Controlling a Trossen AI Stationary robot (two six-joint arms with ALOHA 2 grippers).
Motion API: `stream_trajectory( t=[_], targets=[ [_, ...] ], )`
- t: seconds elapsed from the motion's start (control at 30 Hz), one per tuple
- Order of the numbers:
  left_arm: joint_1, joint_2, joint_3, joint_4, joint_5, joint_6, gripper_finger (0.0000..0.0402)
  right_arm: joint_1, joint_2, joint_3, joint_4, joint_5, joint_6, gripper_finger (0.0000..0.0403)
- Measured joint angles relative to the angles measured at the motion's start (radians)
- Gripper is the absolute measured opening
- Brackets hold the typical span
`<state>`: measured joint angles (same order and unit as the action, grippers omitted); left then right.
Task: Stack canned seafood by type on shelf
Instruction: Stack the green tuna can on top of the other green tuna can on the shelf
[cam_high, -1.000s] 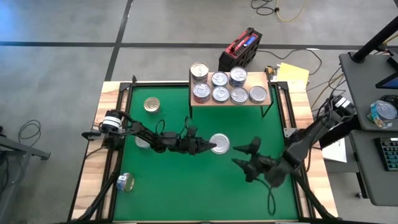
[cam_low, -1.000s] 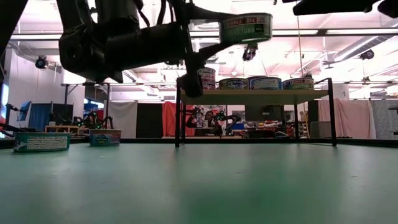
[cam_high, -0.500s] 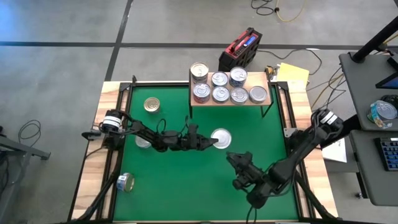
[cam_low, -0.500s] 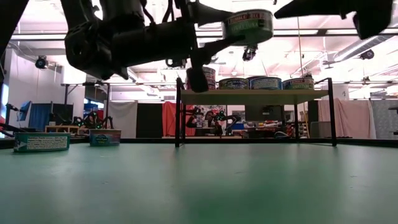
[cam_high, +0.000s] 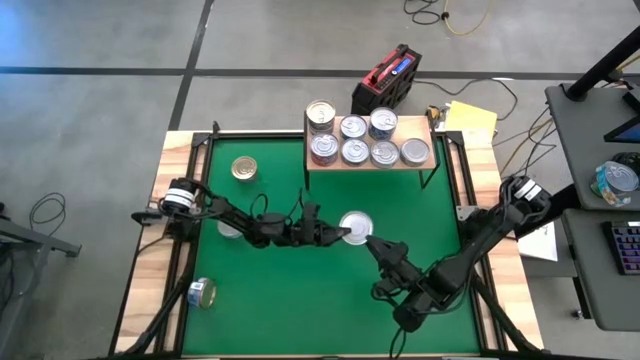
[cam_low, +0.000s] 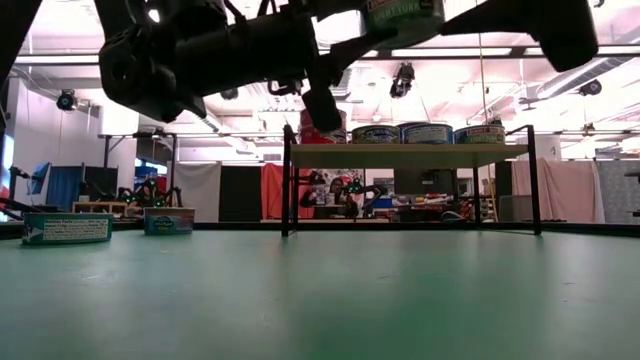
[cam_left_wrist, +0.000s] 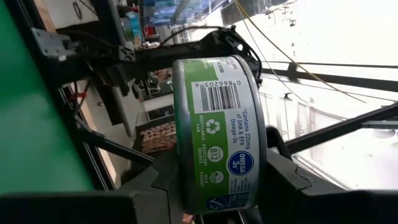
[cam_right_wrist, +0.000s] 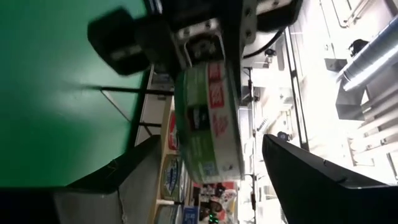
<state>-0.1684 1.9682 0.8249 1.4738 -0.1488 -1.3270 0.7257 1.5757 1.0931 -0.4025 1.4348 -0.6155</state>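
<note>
High view: left hand pinches a silver-topped can, held in the air over the green mat near the bench middle. Right hand, fingers spread, sits just right of that can. Far off, the shelf carries seven cans.

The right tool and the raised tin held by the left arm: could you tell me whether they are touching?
Apart. The right wrist view shows the raised tin between the right tool's open fingers with gaps either side; the left tool holds it.
</note>
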Motion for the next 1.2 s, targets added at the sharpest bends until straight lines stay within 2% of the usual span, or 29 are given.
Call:
stream_trajectory(
  t=[0.33,0.83,0.97,1.1,1.2],
  targets=[
    [-0.025,0.000,0.029,-0.019,0.009,0.009,0.0124,-0.029,-0.002,-0.004,-0.008,0.005,-0.081,0.0244],
    [-0.028,0.000,0.031,-0.042,0.009,0.017,0.0127,-0.039,-0.002,-0.004,-0.007,0.001,-0.146,0.0161],
    [-0.028,0.000,0.031,-0.040,0.009,0.035,0.0175,-0.039,-0.002,-0.004,-0.008,-0.002,-0.152,0.0132],
    [-0.028,0.000,0.031,-0.035,0.010,0.037,0.0225,-0.039,-0.002,-0.005,-0.009,-0.005,-0.162,0.0132],
    [-0.028,0.000,0.032,-0.035,0.012,0.075,0.0245,-0.039,-0.002,-0.005,-0.009,-0.007,-0.155,0.0132]
  ],
)
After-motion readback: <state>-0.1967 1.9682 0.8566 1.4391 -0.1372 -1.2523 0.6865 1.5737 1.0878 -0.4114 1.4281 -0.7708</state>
